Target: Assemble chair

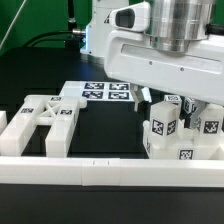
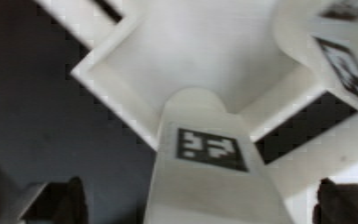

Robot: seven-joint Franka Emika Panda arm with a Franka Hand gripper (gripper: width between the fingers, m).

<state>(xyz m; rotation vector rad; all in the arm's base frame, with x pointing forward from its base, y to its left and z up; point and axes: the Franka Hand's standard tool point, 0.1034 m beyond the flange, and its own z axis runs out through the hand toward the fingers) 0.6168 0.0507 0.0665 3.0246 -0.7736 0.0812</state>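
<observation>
In the exterior view my gripper (image 1: 163, 104) hangs over a cluster of white tagged chair parts (image 1: 182, 135) at the exterior view's right. The cross-braced frame (image 1: 45, 120) lies flat at the exterior view's left. In the wrist view my gripper (image 2: 204, 206) is open, with one dark finger (image 2: 59, 203) on each side of a white post (image 2: 208, 150) that bears a square tag. Gaps show between the fingers and the post. Beyond the post lies a wider white part with angled edges (image 2: 194, 50).
The marker board (image 1: 103, 93) lies on the dark table behind the frame. A long white border rail (image 1: 110, 170) runs along the front. The arm's bulky white hand (image 1: 165, 45) hides the space above the parts on the exterior view's right.
</observation>
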